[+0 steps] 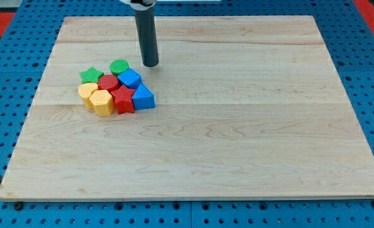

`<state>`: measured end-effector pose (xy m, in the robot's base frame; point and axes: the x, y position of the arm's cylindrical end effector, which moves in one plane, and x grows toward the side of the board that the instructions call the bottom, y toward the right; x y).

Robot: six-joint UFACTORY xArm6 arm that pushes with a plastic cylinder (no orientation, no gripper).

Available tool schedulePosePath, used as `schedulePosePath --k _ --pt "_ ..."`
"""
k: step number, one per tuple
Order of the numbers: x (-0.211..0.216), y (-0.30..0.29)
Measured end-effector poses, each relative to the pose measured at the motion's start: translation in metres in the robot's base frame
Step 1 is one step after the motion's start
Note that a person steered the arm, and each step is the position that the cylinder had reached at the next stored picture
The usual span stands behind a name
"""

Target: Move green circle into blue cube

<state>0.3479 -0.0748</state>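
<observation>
And here's the wooden board (237, 126), pale and wide, with every block bunched in the upper left of the frame. My tip (150, 64) sits on the wood just up and to the right of the cluster, close to it but touching nothing. There is no claw on this rod, so nothing to spread or pinch. The green circle (119, 66) is at the top of the bunch, left of my tip, and it's right against the blue cube (130, 78), which lies just below and to its right. A green star (90, 75) is at the left. Two red blocks (109, 83) (123, 98) fill the middle, two yellow blocks (87, 93) (102, 101) the lower left. A blue triangle (143, 97) closes the right edge.
</observation>
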Motion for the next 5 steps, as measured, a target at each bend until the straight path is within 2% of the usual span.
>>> schedulePosePath --k 1,2,5 --pt "0.006 -0.020" --pt "-0.012 -0.012" --pt "-0.014 -0.078"
